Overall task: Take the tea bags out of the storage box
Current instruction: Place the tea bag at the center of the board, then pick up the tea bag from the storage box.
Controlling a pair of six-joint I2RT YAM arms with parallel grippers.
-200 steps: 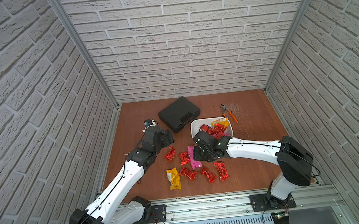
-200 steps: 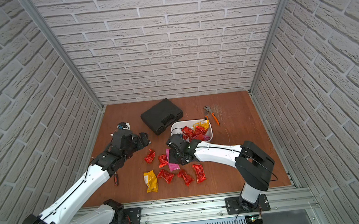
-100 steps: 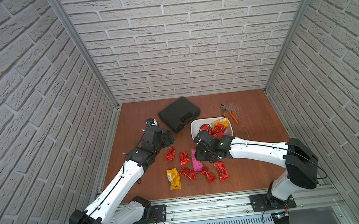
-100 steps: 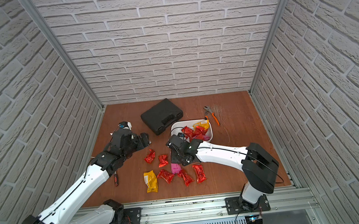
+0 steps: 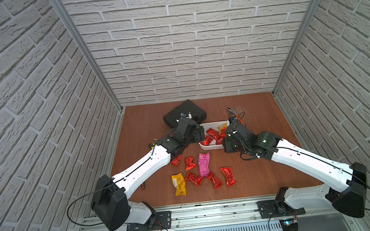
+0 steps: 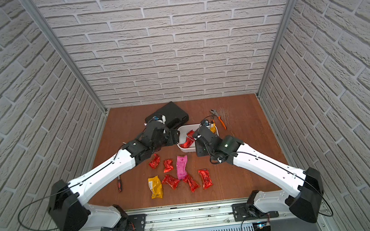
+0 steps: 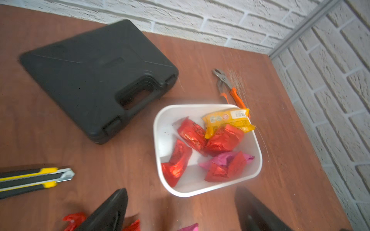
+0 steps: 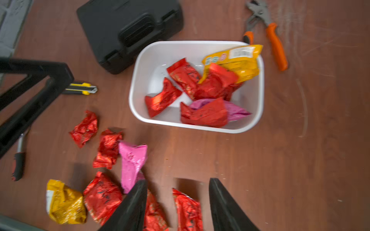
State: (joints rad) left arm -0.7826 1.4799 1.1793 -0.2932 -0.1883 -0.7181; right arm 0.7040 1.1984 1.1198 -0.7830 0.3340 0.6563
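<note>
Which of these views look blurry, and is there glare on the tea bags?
Left wrist view: motion-smeared, the black case and the storage box soft-edged. Right wrist view: milder blur, with bright glints on the red tea bags. Both top views: sharp and evenly lit.

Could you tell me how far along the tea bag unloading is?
Done: seven tea bags lie on the table, outside the storage box. In hand: nothing; the left hand and the right hand are both open and empty near the box. Left: about six packets remain in the box: four red, one yellow, one pink.
</note>
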